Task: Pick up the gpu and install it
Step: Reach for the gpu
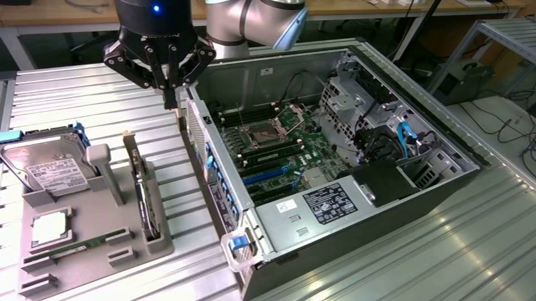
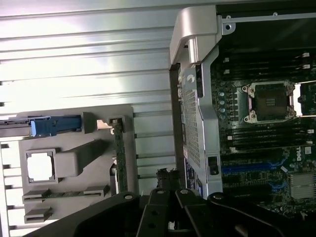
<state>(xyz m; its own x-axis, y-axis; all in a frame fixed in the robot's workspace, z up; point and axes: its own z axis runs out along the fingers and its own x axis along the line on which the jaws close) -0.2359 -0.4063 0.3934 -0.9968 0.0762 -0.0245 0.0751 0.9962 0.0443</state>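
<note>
The gpu [image 1: 142, 188] stands on its edge in a slot of the grey holder [image 1: 94, 216], its pale end bracket at the far end. In the wrist view the gpu [image 2: 118, 158] appears edge-on as a thin strip. My gripper [image 1: 170, 99] hangs shut with nothing held, above the table between the holder and the rear wall of the open computer case [image 1: 219, 188], farther back than the gpu's bracket end. In the wrist view my gripper [image 2: 167, 178] hovers beside the case's rear wall [image 2: 193, 123]. Blue expansion slots [image 1: 270, 174] lie on the motherboard inside.
The holder also carries a silver hard drive [image 1: 49, 170], a processor [image 1: 50, 227] and a green memory stick [image 1: 80, 246]. The case lies on its side on a ribbed metal table [image 1: 100, 100], with cables and drive cages [image 1: 393, 144] inside.
</note>
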